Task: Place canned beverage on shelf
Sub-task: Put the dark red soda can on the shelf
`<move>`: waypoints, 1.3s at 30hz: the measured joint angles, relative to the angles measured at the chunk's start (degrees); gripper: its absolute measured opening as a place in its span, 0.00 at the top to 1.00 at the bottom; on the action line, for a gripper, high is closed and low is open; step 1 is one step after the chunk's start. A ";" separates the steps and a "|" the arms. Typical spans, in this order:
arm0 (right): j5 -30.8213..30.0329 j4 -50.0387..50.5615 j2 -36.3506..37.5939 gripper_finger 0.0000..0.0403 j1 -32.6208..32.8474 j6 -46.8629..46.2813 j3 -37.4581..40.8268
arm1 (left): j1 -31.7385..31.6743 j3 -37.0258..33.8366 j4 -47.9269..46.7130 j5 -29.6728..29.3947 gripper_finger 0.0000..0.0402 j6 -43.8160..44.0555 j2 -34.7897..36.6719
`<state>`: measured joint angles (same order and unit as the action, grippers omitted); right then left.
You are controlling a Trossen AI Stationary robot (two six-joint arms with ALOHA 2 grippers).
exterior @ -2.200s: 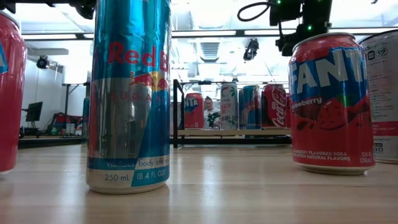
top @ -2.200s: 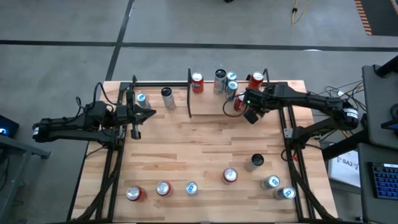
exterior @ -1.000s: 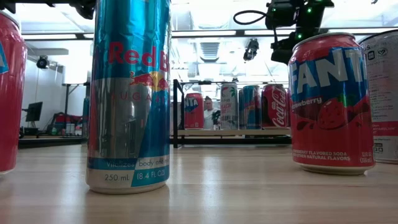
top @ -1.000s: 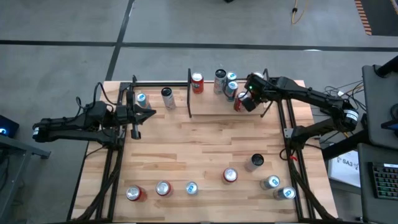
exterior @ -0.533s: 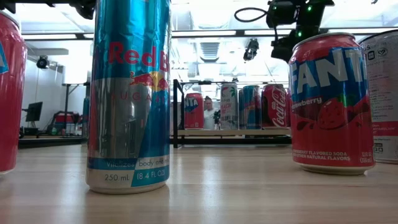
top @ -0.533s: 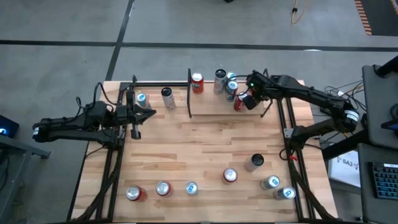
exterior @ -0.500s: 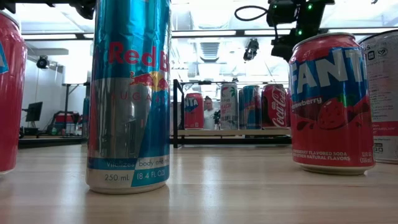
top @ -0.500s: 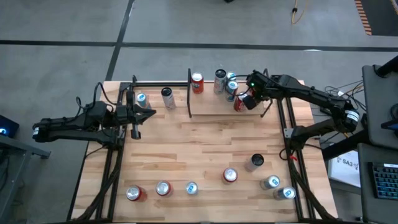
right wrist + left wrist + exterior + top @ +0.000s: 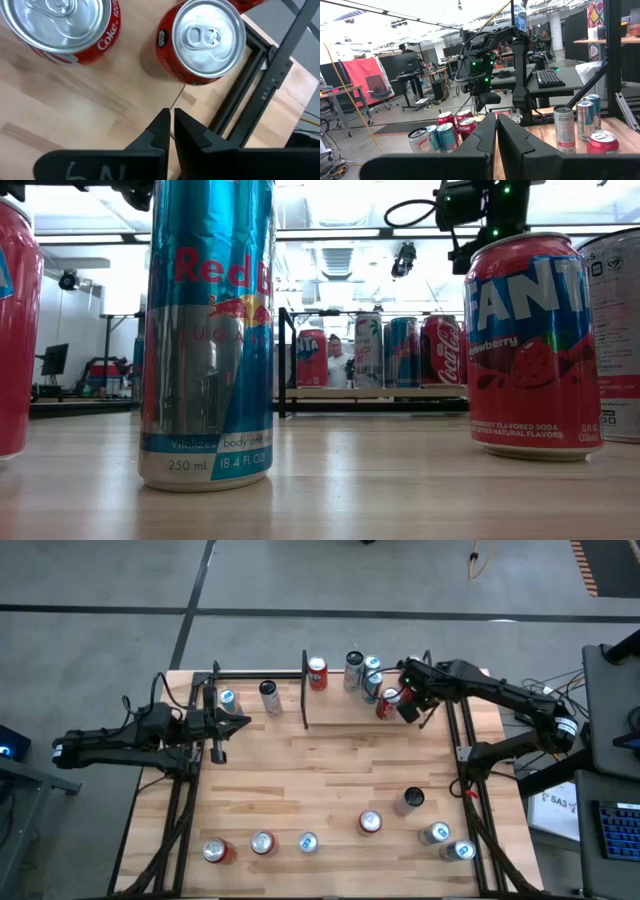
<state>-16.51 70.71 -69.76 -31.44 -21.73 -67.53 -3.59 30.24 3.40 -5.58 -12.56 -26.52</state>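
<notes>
Red Coke can (image 9: 65, 25) is standing on the shelf (image 9: 75, 105) just beside the right gripper (image 9: 170, 125), which is hovering above, clenched on nothing.

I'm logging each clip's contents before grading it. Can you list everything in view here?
table: one, light wood, under everything.
shelf: one, light wood with black rails, along the table's far edge.
left-section cans: two, one blue-topped and one dark, on the table left of the shelf.
right-section cans: at least six, red, teal and silver, on the shelf. They overlap, so the exact count is unclear.
loose cans: seven, red, blue, dark and silvery, along the table's near edge.
keyboard: one, black, on a desk beside the table.
left gripper: shut and empty, over the table's left side.
right gripper: shut and empty, above the red cans at the shelf's right end.
</notes>
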 joint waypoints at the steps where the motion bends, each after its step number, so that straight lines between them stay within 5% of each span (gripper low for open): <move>1: -0.02 -0.56 0.00 0.97 0.00 0.10 0.40 | -0.01 0.00 -0.01 0.00 1.00 0.00 -0.01; 39: -4.59 -8.05 -0.04 0.97 -2.86 4.89 1.97 | 0.00 0.00 -0.04 -0.01 1.00 -0.01 0.00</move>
<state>-21.10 62.65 -69.80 -34.30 -16.84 -65.56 -3.59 30.24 3.36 -5.59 -12.57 -26.52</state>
